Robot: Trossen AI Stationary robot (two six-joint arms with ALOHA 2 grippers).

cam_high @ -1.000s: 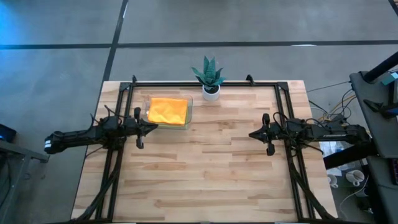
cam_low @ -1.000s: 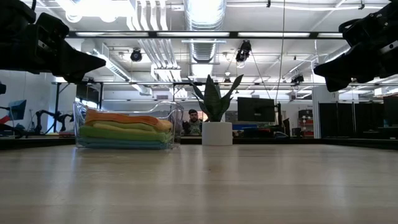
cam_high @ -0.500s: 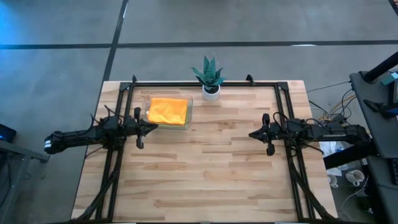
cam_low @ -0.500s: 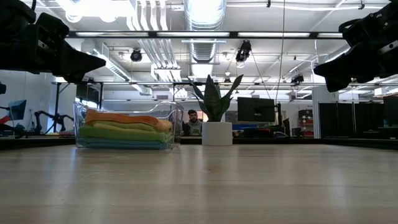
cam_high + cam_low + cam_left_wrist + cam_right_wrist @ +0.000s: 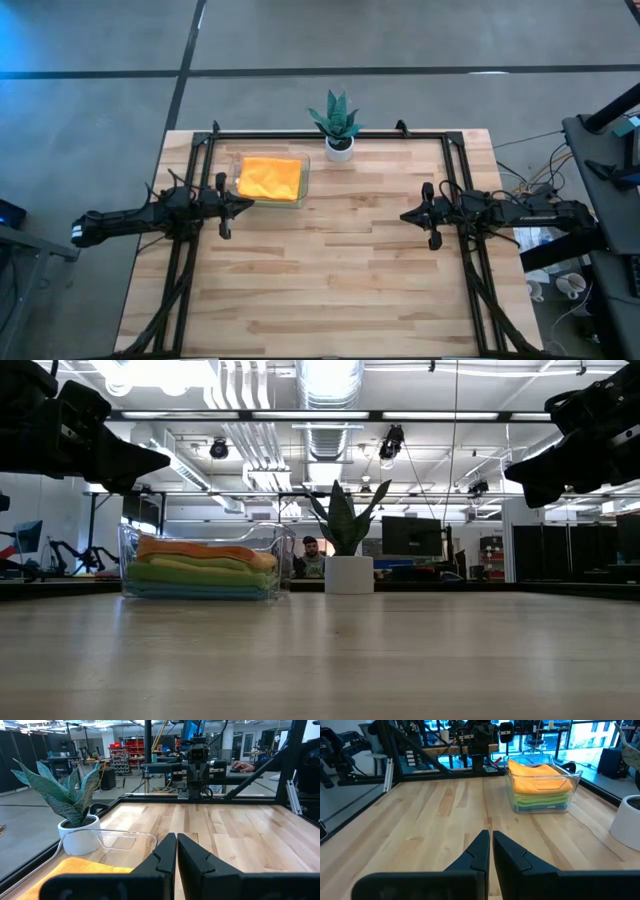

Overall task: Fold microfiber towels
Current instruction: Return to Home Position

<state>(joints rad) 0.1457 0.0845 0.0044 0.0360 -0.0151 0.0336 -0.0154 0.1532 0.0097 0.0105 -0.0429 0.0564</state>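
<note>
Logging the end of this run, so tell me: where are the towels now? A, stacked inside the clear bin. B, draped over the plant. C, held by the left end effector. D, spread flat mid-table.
A: the towels lie stacked inside the clear bin, while the left end effector and right end effector are shut and empty.

light poured down from the ceiling lamps [image 5: 150,372], blown out white in the low view, and the left arm [image 5: 60,430] and right arm [image 5: 590,440] hung there as black silhouettes. from above, the table [image 5: 330,280] lay evenly bright. windows [image 5: 580,735] glared beyond the right wrist, and the microfiber towels [image 5: 540,782] sat well lit.
</note>
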